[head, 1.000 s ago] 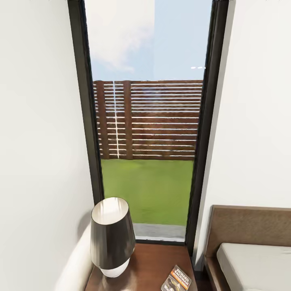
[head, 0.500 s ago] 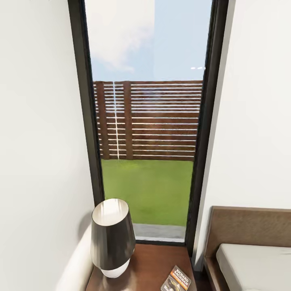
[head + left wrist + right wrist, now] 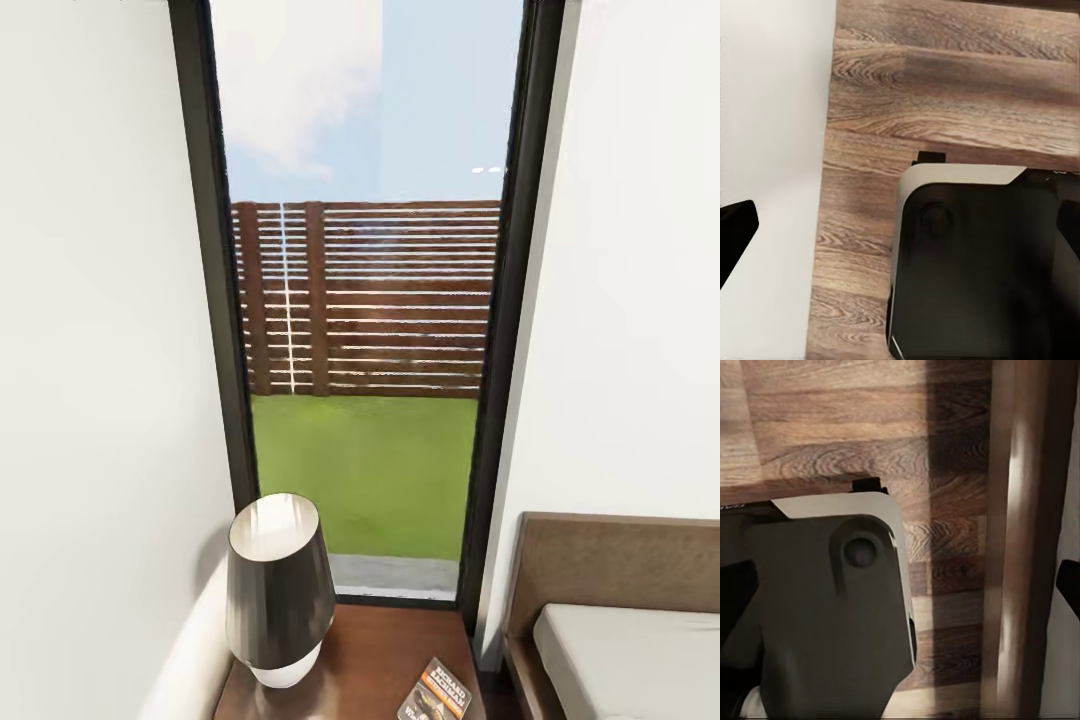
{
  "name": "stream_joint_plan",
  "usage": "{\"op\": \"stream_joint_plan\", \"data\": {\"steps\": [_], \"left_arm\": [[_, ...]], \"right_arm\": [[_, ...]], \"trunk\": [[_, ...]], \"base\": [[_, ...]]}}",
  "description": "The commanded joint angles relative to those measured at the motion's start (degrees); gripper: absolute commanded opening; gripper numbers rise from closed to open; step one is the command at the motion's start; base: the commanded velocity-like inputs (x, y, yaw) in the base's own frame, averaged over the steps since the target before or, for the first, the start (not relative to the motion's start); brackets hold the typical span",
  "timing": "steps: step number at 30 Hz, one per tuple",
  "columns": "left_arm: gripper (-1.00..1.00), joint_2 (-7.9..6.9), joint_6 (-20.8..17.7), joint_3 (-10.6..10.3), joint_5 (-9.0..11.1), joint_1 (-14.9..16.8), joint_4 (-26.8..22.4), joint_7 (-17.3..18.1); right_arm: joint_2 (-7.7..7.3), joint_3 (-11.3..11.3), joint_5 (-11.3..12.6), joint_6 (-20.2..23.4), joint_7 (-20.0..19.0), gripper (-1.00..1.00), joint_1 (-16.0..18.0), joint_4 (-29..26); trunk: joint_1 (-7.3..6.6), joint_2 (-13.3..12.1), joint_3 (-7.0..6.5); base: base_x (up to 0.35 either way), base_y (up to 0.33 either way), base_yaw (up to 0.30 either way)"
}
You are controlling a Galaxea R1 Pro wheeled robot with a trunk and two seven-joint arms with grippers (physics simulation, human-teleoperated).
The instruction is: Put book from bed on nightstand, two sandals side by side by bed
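Reddish wood nightstand (image 3: 370, 655), lower centre, already holds my book (image 3: 437, 692) beside the lamp (image 3: 278, 590); sandals remain. My grippers' state: open and empty.

Book (image 3: 436, 692) flat on nightstand (image 3: 370, 650), beside grey-mattressed bed (image 3: 625, 650), orange-banded cover up

walls (image 3: 90, 350): we see plain white
window frame (image 3: 205, 300): black
fence (image 3: 370, 295): reddish-brown horizontal slats, pale gaps between them
lawn (image 3: 365, 470): bright green
sky (image 3: 440, 90): pale blue, with white cloud
lamp (image 3: 278, 590): dark brown shade, white base
nightstand (image 3: 370, 650): reddish-brown wood
book (image 3: 437, 692): we make out a grey-and-dark cover picture and an orange band with white lettering
bed (image 3: 620, 650): light-grey mattress, brown headboard
floor (image 3: 945, 90): brown wood planks with wavy grain
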State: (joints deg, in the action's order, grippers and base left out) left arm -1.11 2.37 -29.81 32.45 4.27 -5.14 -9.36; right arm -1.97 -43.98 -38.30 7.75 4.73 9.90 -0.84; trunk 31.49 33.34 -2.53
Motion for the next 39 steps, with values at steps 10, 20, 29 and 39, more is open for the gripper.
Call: {"op": "stream_joint_plan", "data": {"steps": [10, 20, 29, 39], "left_arm": [[1.0, -0.03, 0.05, -0.45, 0.48, -1.17, -0.04, -0.22], [1.0, 0.03, 0.04, -0.53, 0.39, -1.43, -0.1, -0.07], [1.0, 0.05, 0.08, -0.59, 0.29, -1.45, -0.11, -0.04], [1.0, 0.01, 0.02, -0.6, 0.27, -1.46, -0.07, -0.01]], "right_arm": [[0.08, -0.5, -0.47, 0.14, 0.12, 1.0, -0.79, -0.04], [0.49, -0.62, -0.2, 0.06, 0.1, 1.0, -0.92, -0.04], [0.17, -0.66, -0.24, 0.07, 0.1, 1.0, -0.93, -0.05], [0.53, -0.63, -0.11, 0.07, 0.1, 1.0, -0.93, -0.04]], "trunk": [[-2.19, -4.0, -1.79], [-3.51, -6.41, -2.87], [-5.48, -10.02, -4.48], [-5.7, -10.42, -4.66]], "base": [[0.0, 0.0, 0.0], [0.0, 0.0, 0.0], [0.0, 0.0, 0.0], [0.0, 0.0, 0.0]]}}
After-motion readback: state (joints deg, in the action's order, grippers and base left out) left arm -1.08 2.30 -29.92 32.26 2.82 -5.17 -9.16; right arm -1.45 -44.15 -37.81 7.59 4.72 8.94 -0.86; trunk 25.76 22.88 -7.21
